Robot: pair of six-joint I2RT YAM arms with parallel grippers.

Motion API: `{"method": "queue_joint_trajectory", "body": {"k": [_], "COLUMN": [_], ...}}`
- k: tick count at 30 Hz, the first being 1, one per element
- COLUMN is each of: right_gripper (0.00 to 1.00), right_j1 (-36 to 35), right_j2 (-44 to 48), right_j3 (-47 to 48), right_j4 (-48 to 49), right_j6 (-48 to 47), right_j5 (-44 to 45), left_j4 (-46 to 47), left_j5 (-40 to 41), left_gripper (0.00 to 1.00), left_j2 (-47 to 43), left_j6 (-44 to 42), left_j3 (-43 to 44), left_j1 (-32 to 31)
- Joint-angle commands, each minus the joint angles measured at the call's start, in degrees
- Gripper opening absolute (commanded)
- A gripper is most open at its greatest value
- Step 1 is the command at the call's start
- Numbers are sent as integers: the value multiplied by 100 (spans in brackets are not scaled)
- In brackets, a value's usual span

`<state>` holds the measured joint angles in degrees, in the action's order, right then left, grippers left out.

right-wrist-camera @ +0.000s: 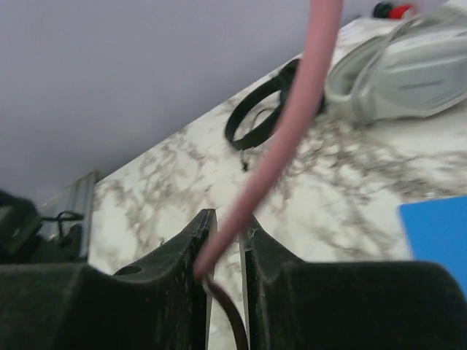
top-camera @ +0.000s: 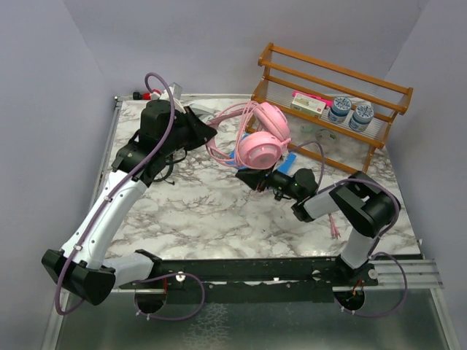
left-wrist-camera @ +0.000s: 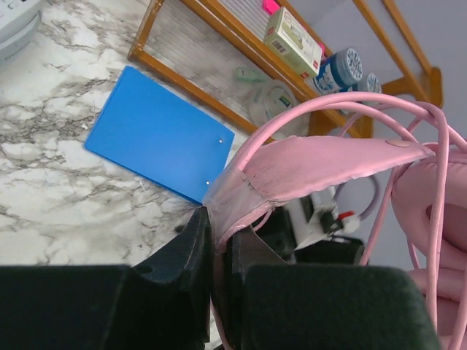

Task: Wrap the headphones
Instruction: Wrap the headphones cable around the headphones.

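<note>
The pink headphones (top-camera: 261,138) hang in the air over the middle back of the table, with loops of pink cable (top-camera: 222,127) around them. My left gripper (top-camera: 211,135) is shut on their pink headband (left-wrist-camera: 321,168), which is pinched between its jaws (left-wrist-camera: 221,235). My right gripper (top-camera: 246,178) sits just below the ear cups. It is part open around a run of the pink cable (right-wrist-camera: 288,124) that rises from its jaws (right-wrist-camera: 226,235). The small black headphones (right-wrist-camera: 261,109) and the grey-white headphones (right-wrist-camera: 408,65) lie on the marble beyond it.
A blue pad (left-wrist-camera: 160,135) lies on the marble under the headphones (top-camera: 290,162). A wooden rack (top-camera: 332,98) at the back right holds a small box (top-camera: 308,105) and two jars (top-camera: 350,111). A loose pink piece (top-camera: 334,227) lies by the right arm.
</note>
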<state>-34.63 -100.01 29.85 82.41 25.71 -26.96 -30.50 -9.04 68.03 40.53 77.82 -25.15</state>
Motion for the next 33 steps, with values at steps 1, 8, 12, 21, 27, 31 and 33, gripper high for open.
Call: {"method": "queue_joint_trajectory", "body": {"k": [1, 8, 12, 21, 27, 31, 33], "right_gripper": [26, 25, 24, 23, 23, 17, 14], "right_j1": [-706, -1809, -2292, -2487, -2479, -2474, -2461], "right_j2": [-294, 71, 473, 1608, 2108, 2125, 2073], "right_j3": [15, 234, 460, 1895, 2931, 4001, 4310], "right_j4": [1724, 1118, 274, -5146, -7530, -8911, -9169], "right_j6": [668, 575, 424, -950, -2331, -3255, -3563], "right_j5": [-434, -191, -138, 416, 1314, 2387, 3011], "left_j4": [597, 371, 387, 419, 922, 1370, 1522], "left_j5": [748, 1954, 2556, 4934, 5454, 4996, 4654], "left_gripper": [0, 0, 0, 0, 0, 0, 0], "left_j2": [-47, 169, 263, 383, 408, 340, 264], "left_j6": [1419, 1648, 1534, 84, -1311, -2200, -2517], "left_j3": [48, 260, 293, 248, -132, -498, -691], "left_j1": [27, 27, 27, 27, 27, 27, 19]}}
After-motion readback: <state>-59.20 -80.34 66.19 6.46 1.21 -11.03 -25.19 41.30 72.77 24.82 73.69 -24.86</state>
